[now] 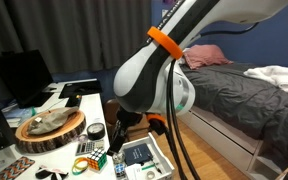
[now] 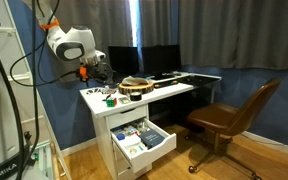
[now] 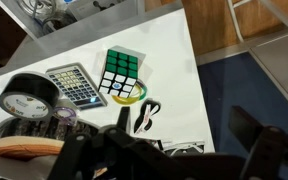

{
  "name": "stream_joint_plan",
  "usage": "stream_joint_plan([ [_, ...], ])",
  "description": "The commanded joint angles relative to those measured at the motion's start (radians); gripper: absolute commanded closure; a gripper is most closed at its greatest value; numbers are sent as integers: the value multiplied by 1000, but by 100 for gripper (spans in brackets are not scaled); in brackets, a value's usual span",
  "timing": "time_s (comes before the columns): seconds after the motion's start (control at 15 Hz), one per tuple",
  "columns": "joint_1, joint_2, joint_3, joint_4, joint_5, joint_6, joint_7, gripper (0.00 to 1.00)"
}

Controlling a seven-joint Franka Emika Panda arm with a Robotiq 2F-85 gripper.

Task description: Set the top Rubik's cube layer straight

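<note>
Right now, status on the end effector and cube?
End effector open, holding nothing. Rubik's cube on white desk, not gripped. Calculator close alongside.

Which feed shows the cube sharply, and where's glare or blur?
Wrist view: Rubik's cube sharp, evenly lit; claw a dark blur. In an exterior view the arm looms soft in front; in an exterior view window glare, desk items tiny.

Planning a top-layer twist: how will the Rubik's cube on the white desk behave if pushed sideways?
The Rubik's cube looks rigid and flat-faced, so it probably won't roll or tip. The white desk looks smooth, so a push would likely slide or spin it. A yellow object at its edge might catch it; contact is unclear.
</note>
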Motion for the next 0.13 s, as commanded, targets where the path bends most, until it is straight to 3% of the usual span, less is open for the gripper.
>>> stream_joint_plan([
  [0.0, -1, -3, 0, -3, 2, 1, 0, 0],
  [0.07, -2, -4, 0, -4, 2, 1, 0, 0],
])
